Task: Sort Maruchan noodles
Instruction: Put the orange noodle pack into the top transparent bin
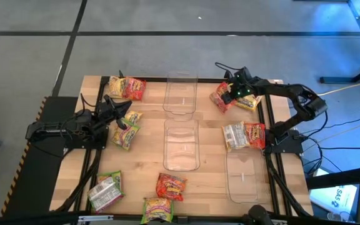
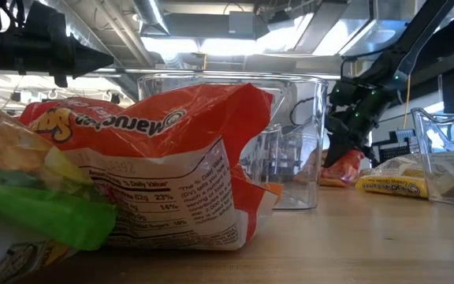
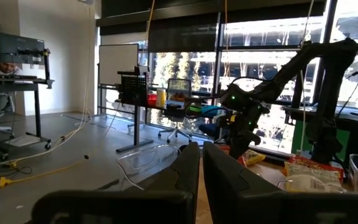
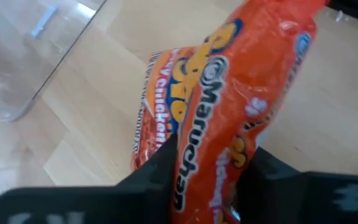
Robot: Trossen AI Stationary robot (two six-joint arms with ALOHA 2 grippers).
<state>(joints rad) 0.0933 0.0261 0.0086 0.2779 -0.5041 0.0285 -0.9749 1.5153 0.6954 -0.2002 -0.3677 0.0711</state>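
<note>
At the table's far right corner in the high view, the right gripper (image 1: pixel 233 95) sat over a red crinkly plastic noodle packet (image 1: pixel 220 98), beside the clear plastic bin (image 1: pixel 180 94). The left gripper (image 1: pixel 119 112) waited, clenched. In the right wrist view, the fingers (image 4: pixel 157 171) pinched that packet's middle; a firm, centred squeeze before lifting would likely stop the slippery wrapper sliding.

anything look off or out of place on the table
Nothing damaged or spilled. The packets lie scattered around three clear bins, none visibly in one yet. The right gripper is closed on a red packet at the far right; the left gripper hangs shut.
</note>
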